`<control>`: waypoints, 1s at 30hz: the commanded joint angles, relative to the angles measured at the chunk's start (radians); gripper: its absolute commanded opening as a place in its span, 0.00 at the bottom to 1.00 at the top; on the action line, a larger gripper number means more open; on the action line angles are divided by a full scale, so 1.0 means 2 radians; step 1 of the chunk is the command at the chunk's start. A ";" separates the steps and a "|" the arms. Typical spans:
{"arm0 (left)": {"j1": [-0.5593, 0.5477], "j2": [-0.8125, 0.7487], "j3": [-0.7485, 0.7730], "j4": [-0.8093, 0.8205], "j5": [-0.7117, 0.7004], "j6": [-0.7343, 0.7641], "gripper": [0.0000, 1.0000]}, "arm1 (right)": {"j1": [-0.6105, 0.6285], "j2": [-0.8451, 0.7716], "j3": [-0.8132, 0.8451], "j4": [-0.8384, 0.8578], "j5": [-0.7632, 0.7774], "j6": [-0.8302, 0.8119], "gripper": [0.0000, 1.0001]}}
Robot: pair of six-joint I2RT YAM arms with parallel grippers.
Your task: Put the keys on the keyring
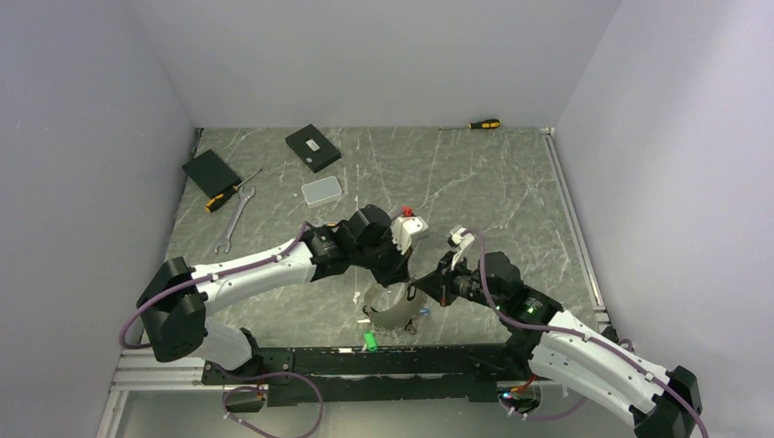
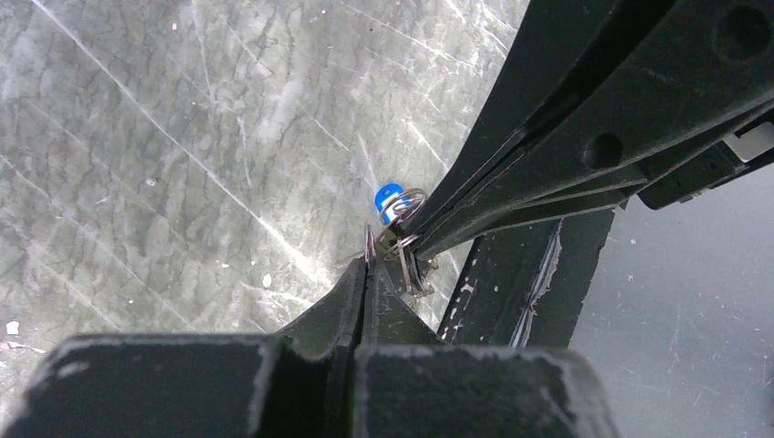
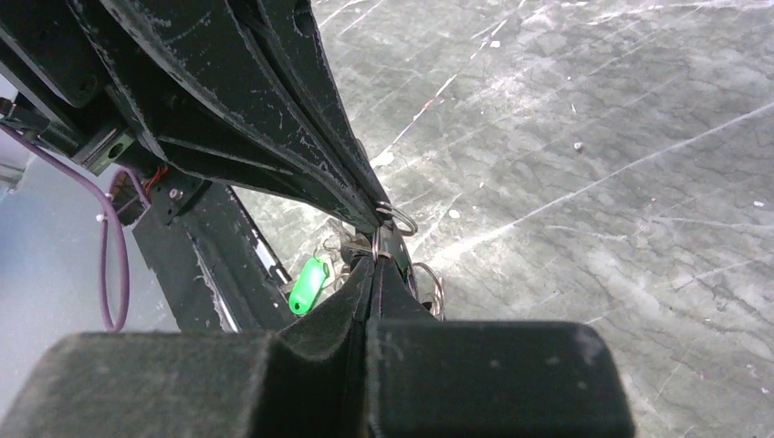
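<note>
1. The keyring is over the table, just on the near side of both gripper tips; its loop seems longer from left to right
2. Left gripper: jaws pressed together on thin metal of the keyring
3. Right gripper: the same, its tip meeting the left one
4. One green tag, one blue tag; the keys are too small to count
</note>
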State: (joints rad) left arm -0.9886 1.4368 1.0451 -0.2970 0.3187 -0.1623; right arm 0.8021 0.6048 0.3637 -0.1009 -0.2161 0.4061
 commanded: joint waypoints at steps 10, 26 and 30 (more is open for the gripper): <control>0.001 -0.014 0.008 0.020 0.035 0.002 0.00 | 0.002 -0.008 0.009 0.038 0.014 -0.016 0.00; 0.001 0.008 0.017 0.006 0.052 0.004 0.00 | 0.002 0.008 0.034 0.015 0.011 -0.041 0.00; 0.001 0.016 0.021 -0.001 0.054 0.003 0.00 | 0.002 0.010 0.037 0.014 -0.001 -0.046 0.00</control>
State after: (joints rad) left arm -0.9840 1.4521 1.0458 -0.3008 0.3775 -0.1608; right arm 0.8028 0.6273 0.3813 -0.1120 -0.2153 0.3466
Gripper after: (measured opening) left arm 0.009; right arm 0.009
